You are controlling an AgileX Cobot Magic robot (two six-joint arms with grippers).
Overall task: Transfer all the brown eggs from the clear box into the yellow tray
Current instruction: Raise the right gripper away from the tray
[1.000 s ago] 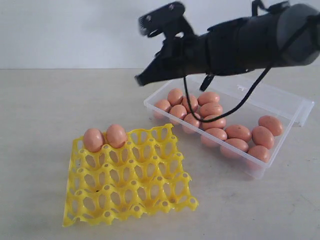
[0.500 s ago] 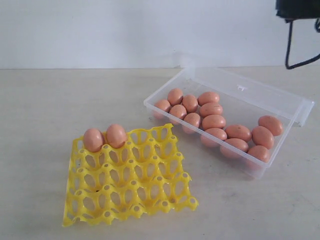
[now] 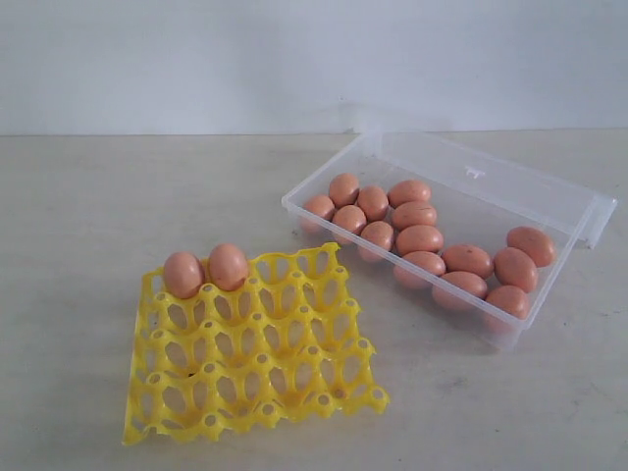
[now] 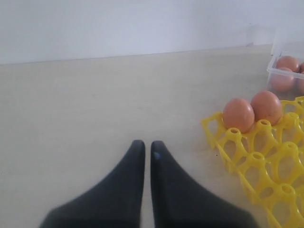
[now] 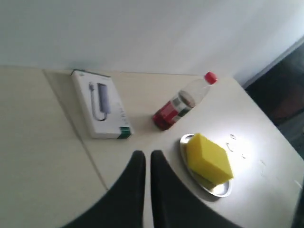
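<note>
Lying beyond right fingers: white box, red-capped bottle, sponge on plate.

A pale beige table runs back to a plain white wall. On a tabletop lie 1 flat white box with a green corner and 1 clear bottle, red-capped and red-labelled, just beside a shiny metal plate carrying 1 yellow block.

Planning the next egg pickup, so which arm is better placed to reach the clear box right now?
Probably left. The left gripper, shut, is near the yellow tray with the clear box in its view. The right gripper, also shut, faces a bottle and sponge instead.
</note>
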